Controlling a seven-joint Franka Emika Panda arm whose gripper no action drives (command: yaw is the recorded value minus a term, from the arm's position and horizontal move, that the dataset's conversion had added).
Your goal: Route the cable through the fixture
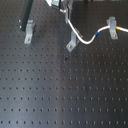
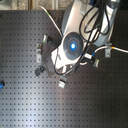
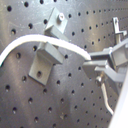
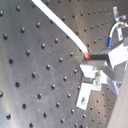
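Note:
The white cable [image 1: 86, 39] runs from my gripper [image 1: 65, 8] at the top of the first exterior view down past the leaning silver fixture [image 1: 71, 44], then right to its yellow and blue bands [image 1: 113, 32]. In the first wrist view the cable [image 3: 20, 46] lies across the forked top of the fixture [image 3: 46, 57] and ends between my fingertips [image 3: 94, 61]. The gripper is shut on the cable. In the second wrist view the cable [image 4: 62, 25] comes in taut to the gripper [image 4: 91, 59]. I cannot tell if it sits inside the fork.
An upright clip with a wide U top [image 1: 29, 31] stands at the first exterior view's left. A narrower grey clip [image 1: 112, 23] holds the banded end at the first exterior view's right. The arm [image 2: 75, 42] hides part of the black perforated board [image 1: 60, 95] in the second exterior view.

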